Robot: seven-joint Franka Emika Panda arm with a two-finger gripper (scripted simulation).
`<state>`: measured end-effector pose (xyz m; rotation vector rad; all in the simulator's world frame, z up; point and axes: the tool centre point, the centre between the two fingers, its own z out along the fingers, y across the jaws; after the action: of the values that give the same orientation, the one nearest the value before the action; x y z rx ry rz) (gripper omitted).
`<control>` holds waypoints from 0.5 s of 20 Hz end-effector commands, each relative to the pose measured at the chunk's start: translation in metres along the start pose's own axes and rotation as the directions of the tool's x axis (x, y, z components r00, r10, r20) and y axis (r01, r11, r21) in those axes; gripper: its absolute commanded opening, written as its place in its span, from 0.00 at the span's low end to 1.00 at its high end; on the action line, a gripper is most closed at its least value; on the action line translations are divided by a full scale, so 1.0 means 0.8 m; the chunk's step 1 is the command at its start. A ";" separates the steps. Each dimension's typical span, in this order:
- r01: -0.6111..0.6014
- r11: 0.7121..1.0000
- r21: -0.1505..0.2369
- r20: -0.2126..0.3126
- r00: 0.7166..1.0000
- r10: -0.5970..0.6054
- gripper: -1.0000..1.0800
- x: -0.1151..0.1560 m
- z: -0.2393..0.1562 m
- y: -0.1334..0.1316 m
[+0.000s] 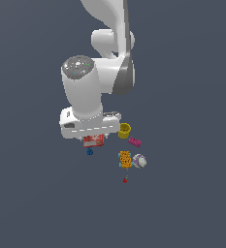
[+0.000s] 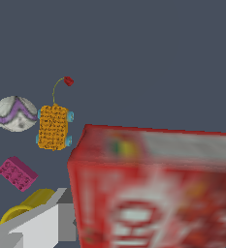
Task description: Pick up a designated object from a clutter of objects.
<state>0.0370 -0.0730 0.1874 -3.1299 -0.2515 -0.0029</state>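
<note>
The red box (image 1: 92,141) with white and yellow print sits directly under my hand in the exterior view. It fills much of the wrist view (image 2: 153,189), close and blurred. My gripper (image 1: 93,136) is around it. One grey finger (image 2: 41,225) rests against the box's side, and the other finger is hidden behind the box. The rest of the clutter lies toward the exterior view's right of the box: a yellow cup (image 1: 125,130), a pink brick (image 1: 135,141), an orange dotted box (image 1: 125,159) and a whitish ball (image 1: 139,161).
A small blue bit (image 1: 89,151) lies just in front of the red box. A tiny red bit (image 1: 125,180) on a thin stalk lies beyond the orange box. The floor is plain dark grey. The wrist view also shows the ball (image 2: 15,114), orange box (image 2: 54,127), pink brick (image 2: 17,173) and cup (image 2: 27,206).
</note>
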 end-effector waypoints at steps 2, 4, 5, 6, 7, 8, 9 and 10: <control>0.001 1.000 0.001 0.001 1.000 -0.001 0.00 0.006 -0.041 0.033; 0.001 1.000 0.001 0.001 1.000 -0.001 0.00 0.010 -0.064 0.052; 0.001 1.000 0.001 0.001 1.000 -0.001 0.00 0.013 -0.075 0.061; 0.001 1.000 0.001 0.001 1.000 -0.001 0.00 0.015 -0.086 0.070; 0.001 1.000 0.000 0.001 1.000 -0.001 0.00 0.017 -0.096 0.078; 0.001 1.000 0.000 0.001 1.000 -0.001 0.00 0.019 -0.106 0.087; 0.001 1.000 0.000 0.001 1.000 -0.001 0.00 0.021 -0.116 0.094; 0.001 1.000 0.000 0.001 1.000 -0.001 0.00 0.023 -0.125 0.102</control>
<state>0.0643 -0.1418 0.2755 -3.1305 -0.2513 -0.0031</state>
